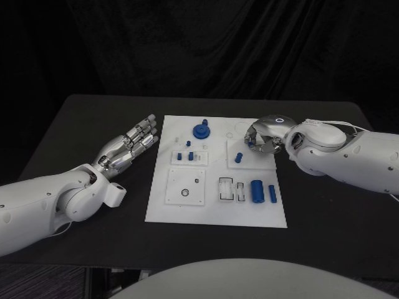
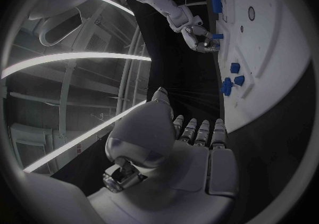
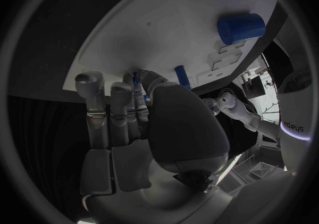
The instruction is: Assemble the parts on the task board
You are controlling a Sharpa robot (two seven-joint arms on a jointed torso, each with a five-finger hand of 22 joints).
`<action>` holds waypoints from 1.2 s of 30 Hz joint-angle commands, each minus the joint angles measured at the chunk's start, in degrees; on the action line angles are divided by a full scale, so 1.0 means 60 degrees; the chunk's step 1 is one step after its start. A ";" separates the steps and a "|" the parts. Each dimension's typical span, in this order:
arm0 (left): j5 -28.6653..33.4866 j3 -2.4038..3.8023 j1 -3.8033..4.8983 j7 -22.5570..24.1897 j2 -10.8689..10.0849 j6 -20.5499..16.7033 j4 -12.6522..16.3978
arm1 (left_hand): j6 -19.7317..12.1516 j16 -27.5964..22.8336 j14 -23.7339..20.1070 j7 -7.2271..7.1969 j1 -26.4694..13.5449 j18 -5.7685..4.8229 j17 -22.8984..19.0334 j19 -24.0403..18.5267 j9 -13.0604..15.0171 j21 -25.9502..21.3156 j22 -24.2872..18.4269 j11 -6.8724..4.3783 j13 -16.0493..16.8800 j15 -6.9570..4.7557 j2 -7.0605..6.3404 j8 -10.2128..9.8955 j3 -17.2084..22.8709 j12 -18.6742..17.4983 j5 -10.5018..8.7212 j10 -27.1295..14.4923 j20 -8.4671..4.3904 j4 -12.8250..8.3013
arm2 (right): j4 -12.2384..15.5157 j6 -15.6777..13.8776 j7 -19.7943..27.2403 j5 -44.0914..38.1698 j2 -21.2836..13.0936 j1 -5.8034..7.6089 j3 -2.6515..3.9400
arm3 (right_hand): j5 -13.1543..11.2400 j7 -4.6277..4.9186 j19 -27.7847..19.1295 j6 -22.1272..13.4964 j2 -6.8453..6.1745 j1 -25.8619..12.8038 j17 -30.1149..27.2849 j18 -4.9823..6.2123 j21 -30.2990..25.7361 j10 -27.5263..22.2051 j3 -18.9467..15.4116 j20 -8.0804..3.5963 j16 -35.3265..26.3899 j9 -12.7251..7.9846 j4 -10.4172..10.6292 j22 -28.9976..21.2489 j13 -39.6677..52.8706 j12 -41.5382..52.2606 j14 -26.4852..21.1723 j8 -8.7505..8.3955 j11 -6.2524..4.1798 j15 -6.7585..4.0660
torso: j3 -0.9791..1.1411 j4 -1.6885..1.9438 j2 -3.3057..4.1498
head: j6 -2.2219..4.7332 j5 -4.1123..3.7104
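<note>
Lying in the middle of the black desk (image 1: 83,118) is the white task board (image 1: 216,212), with its long sides running from the near edge toward the far edge. Small blue parts are seen on it. A round blue part (image 1: 201,131) is stood near the board's far edge. A few little blue parts (image 1: 187,154) are set just below it, on the left half of the board. A short blue peg (image 1: 239,157) is stood on the right half, close to the right hand (image 1: 265,138). Two blue cylinders (image 1: 264,191) are laid side by side near the board's right edge, closer to the near end. The left hand (image 1: 128,146) is held up above the desk just beside the board's left edge, with its fingers (image 1: 144,129) held straight, close together and pointed toward the far edge; nothing is held in it. The right hand is placed over the board's far right corner, with its fingers (image 1: 256,144) curled down toward the board. In the right wrist view something small and blue (image 3: 136,83) is seen among the fingertips, but whether it is being held cannot be told.
</note>
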 commanded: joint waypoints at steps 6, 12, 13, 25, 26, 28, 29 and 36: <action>0.0004 0.0009 -0.0019 0.1528 0.0027 0.0198 -0.0001 | -0.0010 -0.0035 -0.0005 0.0111 0.0147 -0.0066 -0.0008 -0.0010 0.0016 -0.0002 0.0012 0.0093 -0.0001 0.0093 0.0061 0.0068 0.0091 -0.0028 0.0331 0.0019 0.0115 0.0013 | -0.0014 -0.0065 -0.0169 -0.0064 -0.0047 -0.0035 -0.0011 | 0.0189 0.0034 0.0035 0.0073 0.0102 0.0124 -0.0028 0.0046 0.0043 0.0096 0.0080 -0.0156 0.0028 0.0263 -0.0241 0.0861 0.0224 0.0331 0.0041 0.0149 -0.0139 -0.0157 | 0.0000 0.0010 0.0007 | 0.0001 0.0015; 0.0004 0.0009 -0.0026 0.1483 0.0043 0.0226 -0.0016 | 0.0005 -0.0035 -0.0005 0.0132 0.0195 -0.0067 -0.0008 -0.0009 0.0019 -0.0001 0.0013 0.0100 0.0000 0.0114 0.0069 0.0070 0.0109 -0.0026 0.0392 0.0019 0.0133 0.0011 | -0.0003 -0.0231 -0.0098 -0.0064 -0.0061 -0.0036 -0.0011 | 0.0053 0.0027 0.0059 0.0194 0.0145 0.0093 -0.0012 0.0035 0.0091 0.0151 0.0076 -0.0213 0.0053 0.0539 -0.0312 0.0878 0.0410 0.0575 0.0071 0.0301 -0.0212 -0.0211 | 0.0008 0.0009 0.0010 | 0.0001 0.0019; 0.0004 0.0009 -0.0028 0.1476 0.0047 0.0228 -0.0019 | 0.0007 -0.0035 -0.0005 0.0137 0.0207 -0.0068 -0.0008 -0.0008 0.0019 -0.0001 0.0014 0.0103 -0.0001 0.0120 0.0074 0.0071 0.0115 -0.0027 0.0405 0.0019 0.0138 0.0012 | 0.0002 -0.0269 -0.0084 -0.0063 -0.0065 -0.0036 -0.0011 | 0.0015 0.0027 0.0060 0.0216 0.0150 0.0075 -0.0014 0.0035 0.0085 0.0153 0.0069 -0.0216 0.0052 0.0582 -0.0308 0.0877 0.0428 0.0595 0.0075 0.0326 -0.0216 -0.0216 | 0.0009 0.0007 0.0010 | 0.0001 0.0020; 0.0004 0.0009 -0.0040 0.1382 0.0045 0.0236 -0.0039 | 0.0016 -0.0035 -0.0005 0.0169 0.0274 -0.0074 -0.0008 -0.0001 0.0020 0.0004 0.0035 0.0123 0.0000 0.0161 0.0100 0.0072 0.0148 -0.0023 0.0472 0.0021 0.0170 0.0013 | 0.0145 -0.1014 0.0103 0.0205 -0.0251 -0.0020 -0.0004 | -0.0178 0.0021 0.0146 0.0444 0.0199 0.0035 0.0041 0.0000 0.0250 0.0176 -0.0025 -0.0254 0.0129 0.1471 -0.0372 0.0916 0.0569 0.0707 0.0159 0.0836 -0.0243 -0.0247 | 0.0009 -0.0006 0.0002 | 0.0001 0.0081; 0.0004 0.0009 -0.0040 0.1374 0.0045 0.0232 -0.0041 | 0.0016 -0.0035 -0.0005 0.0169 0.0274 -0.0074 -0.0008 -0.0001 0.0020 0.0004 0.0035 0.0123 0.0000 0.0161 0.0100 0.0072 0.0148 -0.0023 0.0472 0.0021 0.0170 0.0013 | 0.0168 -0.1095 0.0131 0.0211 -0.0276 -0.0008 -0.0002 | -0.0210 0.0012 0.0154 0.0451 0.0203 0.0029 0.0050 -0.0004 0.0269 0.0193 -0.0039 -0.0256 0.0138 0.1582 -0.0368 0.0921 0.0574 0.0707 0.0168 0.0891 -0.0243 -0.0247 | 0.0009 -0.0003 0.0001 | 0.0001 0.0083; 0.0004 0.0009 -0.0040 0.1356 0.0045 0.0228 -0.0045 | 0.0016 -0.0035 -0.0005 0.0169 0.0274 -0.0074 -0.0008 -0.0001 0.0020 0.0004 0.0035 0.0123 0.0000 0.0161 0.0100 0.0072 0.0148 -0.0023 0.0472 0.0021 0.0170 0.0013 | 0.0204 -0.1227 0.0186 0.0218 -0.0311 0.0042 0.0002 | -0.0255 -0.0015 0.0193 0.0480 0.0204 0.0025 0.0107 -0.0022 0.0384 0.0275 -0.0060 -0.0259 0.0200 0.1820 -0.0360 0.0947 0.0581 0.0713 0.0209 0.1012 -0.0253 -0.0254 | 0.0006 0.0003 -0.0001 | 0.0001 0.0090; 0.0004 0.0009 -0.0040 0.1348 0.0045 0.0228 -0.0046 | 0.0011 -0.0035 -0.0005 0.0173 0.0279 -0.0075 -0.0008 0.0000 0.0019 0.0005 0.0038 0.0126 0.0001 0.0167 0.0103 0.0071 0.0150 -0.0021 0.0472 0.0022 0.0177 0.0015 | 0.0222 -0.1266 0.0202 0.0220 -0.0324 0.0072 0.0003 | -0.0264 -0.0023 0.0207 0.0479 0.0196 0.0025 0.0116 -0.0027 0.0426 0.0305 -0.0062 -0.0262 0.0212 0.1877 -0.0357 0.0957 0.0582 0.0714 0.0220 0.1034 -0.0258 -0.0258 | 0.0004 0.0007 -0.0002 | 0.0001 0.0090; 0.0004 0.0008 -0.0041 0.1312 0.0060 0.0207 -0.0056 | 0.0011 -0.0035 -0.0005 0.0178 0.0286 -0.0076 -0.0008 0.0001 0.0019 0.0006 0.0041 0.0132 0.0001 0.0175 0.0105 0.0070 0.0152 -0.0021 0.0474 0.0022 0.0185 0.0015 | 0.0552 -0.1279 0.0244 0.0228 -0.0491 0.0428 0.0005 | -0.0368 -0.0056 0.0240 0.0456 0.0174 -0.0021 0.0162 -0.0041 0.0503 0.0343 -0.0064 -0.0266 0.0264 0.2077 -0.0287 0.0974 0.0542 0.0631 0.0264 0.1091 -0.0257 -0.0261 | -0.0004 0.0026 -0.0008 | 0.0001 0.0134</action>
